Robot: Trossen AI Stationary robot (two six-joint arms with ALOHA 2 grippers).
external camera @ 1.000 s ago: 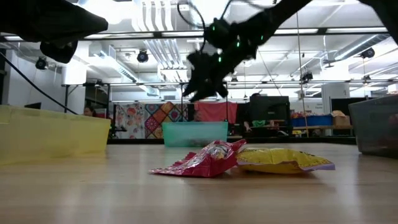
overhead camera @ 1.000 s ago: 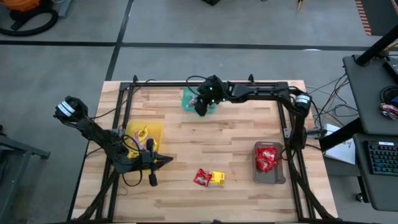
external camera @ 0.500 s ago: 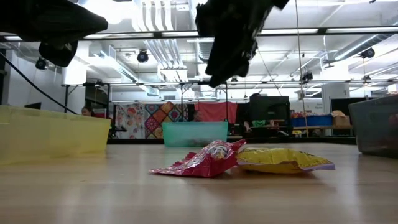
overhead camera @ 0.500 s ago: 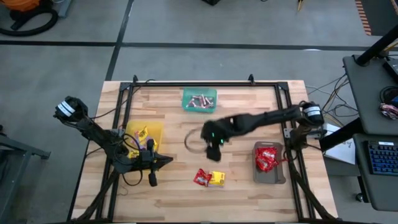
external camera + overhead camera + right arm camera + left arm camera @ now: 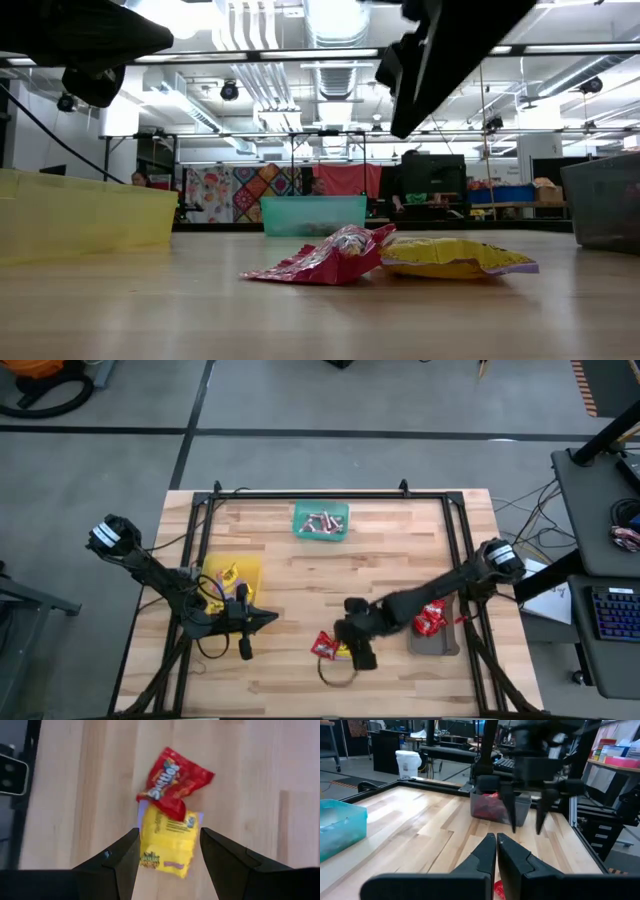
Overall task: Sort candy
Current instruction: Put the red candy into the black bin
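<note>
Right tool (image 5: 352, 649) above the near middle of the wooden surface (image 5: 300, 570), fingers (image 5: 120, 865) partly open, nothing between them. Directly below it, seen from the right wrist view, a yellow packet (image 5: 167, 840) with purple marks, lying flat, and a shiny red packet (image 5: 175, 782) overlapping one end of it. Same two packets in the low view: red packet (image 5: 325, 258) crumpled, touching the yellow one (image 5: 455, 257), both flat on the surface, with the tool hanging over them and not in contact. From above, red packet (image 5: 324, 646) just beside the tool, yellow one mostly covered by the arm.

Left tool (image 5: 268, 619) at the left near side of the surface, fingers (image 5: 485, 852) pressed together, holding nothing, well apart from the packets.

More red packets (image 5: 432, 618) heaped in the grey tray (image 5: 446, 644) at the right side. Yellow packets (image 5: 229, 574) in the yellow tray (image 5: 250, 567) at the left, near the left arm. Small pinkish-silver rolls (image 5: 322, 521) in the green tray (image 5: 300, 530) at the far middle edge.
</note>
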